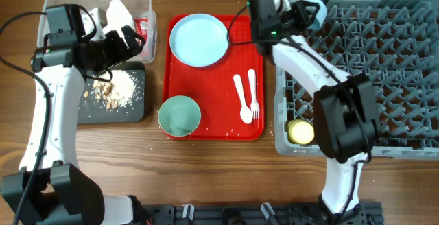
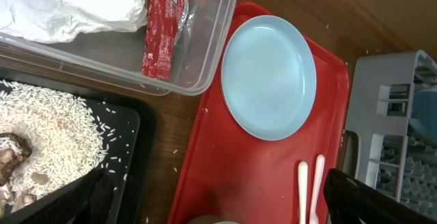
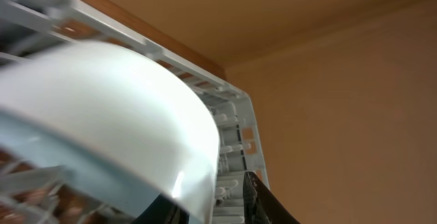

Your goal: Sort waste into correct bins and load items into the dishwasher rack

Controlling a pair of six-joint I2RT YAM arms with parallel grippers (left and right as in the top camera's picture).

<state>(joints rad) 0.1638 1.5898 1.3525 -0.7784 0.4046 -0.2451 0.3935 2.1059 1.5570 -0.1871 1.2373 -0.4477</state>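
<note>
Releasing pale blue bowl (image 3: 116, 115) (tilted) in the dishwasher rack (image 1: 384, 67), right gripper (image 1: 302, 15)

- Flat red plastic tray (image 1: 216, 95): bare middle open from above, between pale blue round plate (image 1: 198, 40), teal bowl (image 1: 179, 114), white spoon and fork (image 1: 247, 96).
- Left arm (image 1: 51, 115) overhangs shallow black rectangular tray (image 1: 123, 114).
- Right arm (image 1: 302, 67) crosses left edge of large grey plastic rack (image 1: 391, 60); right gripper (image 3: 218, 210) releasing pale blue bowl (image 3: 102, 115) blocks its far left corner.
- Rack's right half uncovered, pegs upright.
</note>
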